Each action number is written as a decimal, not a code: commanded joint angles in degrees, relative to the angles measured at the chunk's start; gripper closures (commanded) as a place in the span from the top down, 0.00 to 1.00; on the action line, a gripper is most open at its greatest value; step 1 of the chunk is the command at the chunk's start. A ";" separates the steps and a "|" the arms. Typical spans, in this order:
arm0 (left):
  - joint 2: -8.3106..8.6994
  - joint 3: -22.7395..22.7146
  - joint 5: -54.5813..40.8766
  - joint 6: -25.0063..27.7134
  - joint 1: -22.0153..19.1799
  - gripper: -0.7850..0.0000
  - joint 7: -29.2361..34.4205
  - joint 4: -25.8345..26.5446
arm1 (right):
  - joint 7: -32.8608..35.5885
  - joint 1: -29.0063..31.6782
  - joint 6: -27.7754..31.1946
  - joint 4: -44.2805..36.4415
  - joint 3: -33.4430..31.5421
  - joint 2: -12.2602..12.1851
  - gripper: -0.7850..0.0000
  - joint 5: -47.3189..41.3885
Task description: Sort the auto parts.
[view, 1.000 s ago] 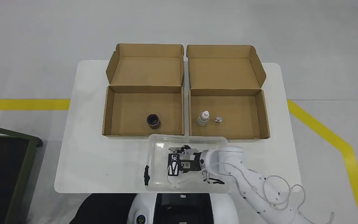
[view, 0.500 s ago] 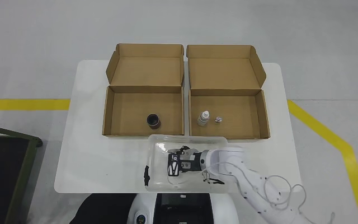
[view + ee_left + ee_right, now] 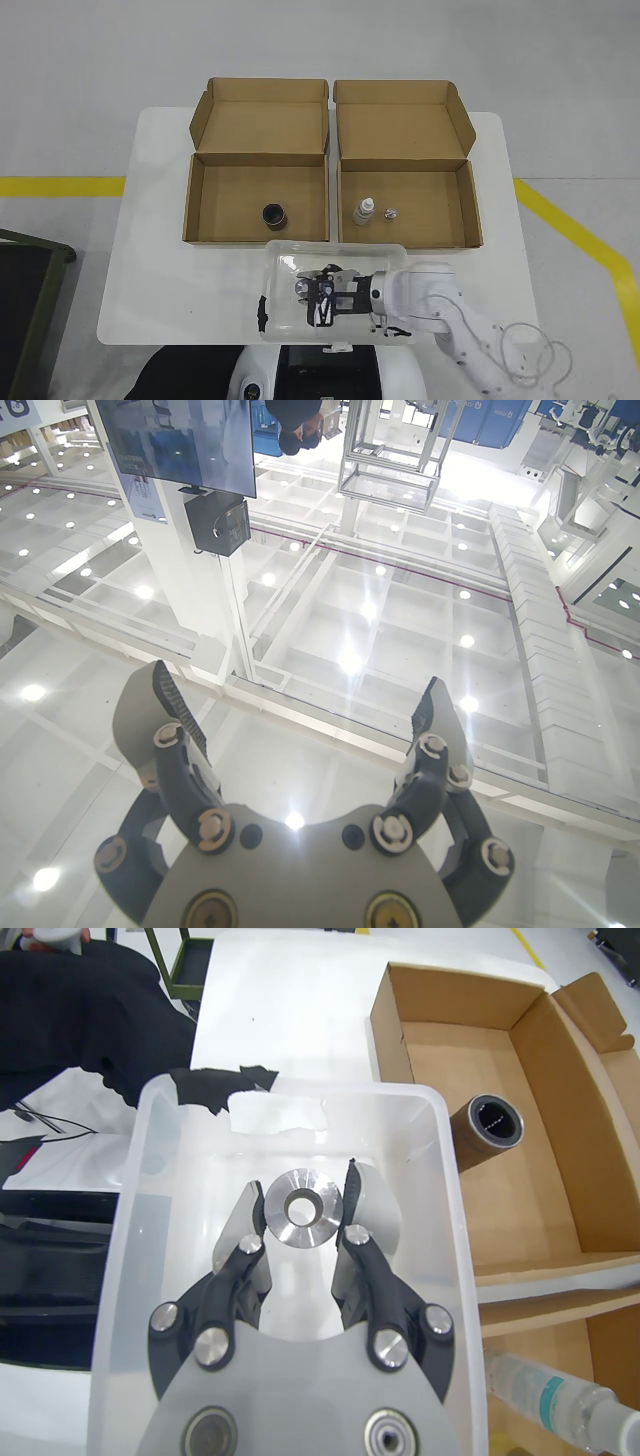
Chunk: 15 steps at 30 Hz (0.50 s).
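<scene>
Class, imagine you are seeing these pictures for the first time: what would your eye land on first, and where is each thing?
The shiny metal ring stands out, pinched between the fingers of the right gripper inside the clear plastic bin at the table's near edge. Behind it, one open cardboard box holds a dark cylinder and a second cardboard box a small bottle.

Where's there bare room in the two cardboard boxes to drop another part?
Left box: bare floor except the dark cylinder near the front wall, right of centre. Right box: right half bare, beyond the small metal part; that part and the bottle crowd its left front.
</scene>
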State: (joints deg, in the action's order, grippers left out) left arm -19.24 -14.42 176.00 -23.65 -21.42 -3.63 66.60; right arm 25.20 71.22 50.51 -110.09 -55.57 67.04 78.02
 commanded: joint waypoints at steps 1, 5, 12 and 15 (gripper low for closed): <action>0.00 0.00 0.00 0.00 0.00 1.00 0.00 0.00 | -0.38 0.50 0.08 -1.23 -0.96 -0.23 0.00 -1.31; 0.00 0.00 0.00 0.00 0.00 1.00 0.00 0.00 | -1.51 1.32 -0.04 -3.84 -2.50 -0.59 0.00 -3.83; 0.00 0.00 0.00 0.00 0.00 1.00 0.00 0.00 | -4.12 0.73 -0.34 -6.66 -3.72 -0.81 0.00 -7.99; 0.00 0.00 0.00 0.00 0.00 1.00 0.00 0.00 | -5.41 -0.10 -0.64 -7.58 -4.41 -0.85 0.00 -10.06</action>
State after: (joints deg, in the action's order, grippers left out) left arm -19.24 -14.42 176.00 -23.65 -21.42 -3.63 66.60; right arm 20.15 71.40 49.98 -117.40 -59.75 66.21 68.60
